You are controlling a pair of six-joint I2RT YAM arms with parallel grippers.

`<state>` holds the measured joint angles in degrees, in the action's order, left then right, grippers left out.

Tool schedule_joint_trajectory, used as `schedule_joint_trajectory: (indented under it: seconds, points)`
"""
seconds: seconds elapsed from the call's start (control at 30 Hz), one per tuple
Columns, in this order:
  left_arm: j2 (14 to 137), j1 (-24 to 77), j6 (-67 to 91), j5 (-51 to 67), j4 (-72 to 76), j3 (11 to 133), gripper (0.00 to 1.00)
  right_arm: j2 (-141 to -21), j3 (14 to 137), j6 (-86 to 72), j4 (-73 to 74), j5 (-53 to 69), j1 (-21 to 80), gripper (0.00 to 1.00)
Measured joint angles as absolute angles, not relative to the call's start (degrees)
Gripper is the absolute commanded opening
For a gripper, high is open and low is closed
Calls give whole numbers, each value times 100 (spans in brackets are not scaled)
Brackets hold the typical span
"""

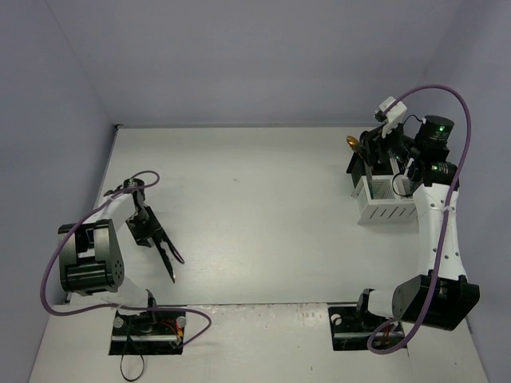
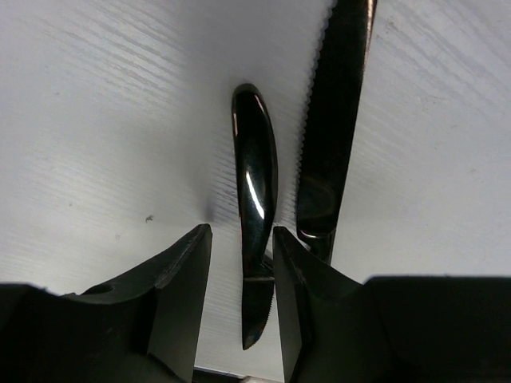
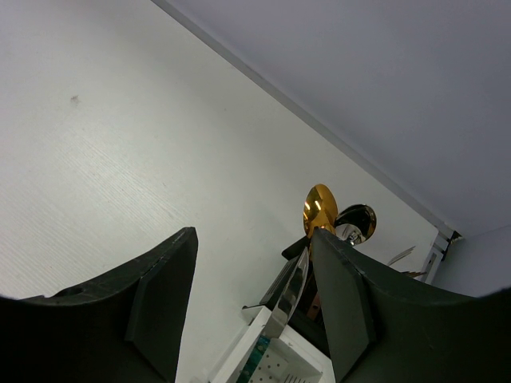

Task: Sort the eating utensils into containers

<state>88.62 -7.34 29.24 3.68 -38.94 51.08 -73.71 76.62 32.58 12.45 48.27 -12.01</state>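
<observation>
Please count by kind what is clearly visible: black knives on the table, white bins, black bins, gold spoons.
Black knives: 2
White bin: 1
Black bin: 1
Gold spoon: 1
Total: 5

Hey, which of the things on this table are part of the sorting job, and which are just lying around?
Job: two black knives, gold spoon, teal-handled knife, white bin, black bin.
Not the job: base plates, purple cables.

two knives (image 1: 169, 270) lie side by side near the table's (image 1: 255, 215) left edge, containers (image 1: 387, 209) far right, seemingly holding utensils (image 1: 352, 142).
</observation>
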Motion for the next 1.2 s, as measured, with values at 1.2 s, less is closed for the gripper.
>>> schedule_joint_trajectory:
  seconds: [1.2]
  points:
    - [9091,-493,2885,661,-3893,5211,0,-7371,7703,3277,1247,4827,-1224,55]
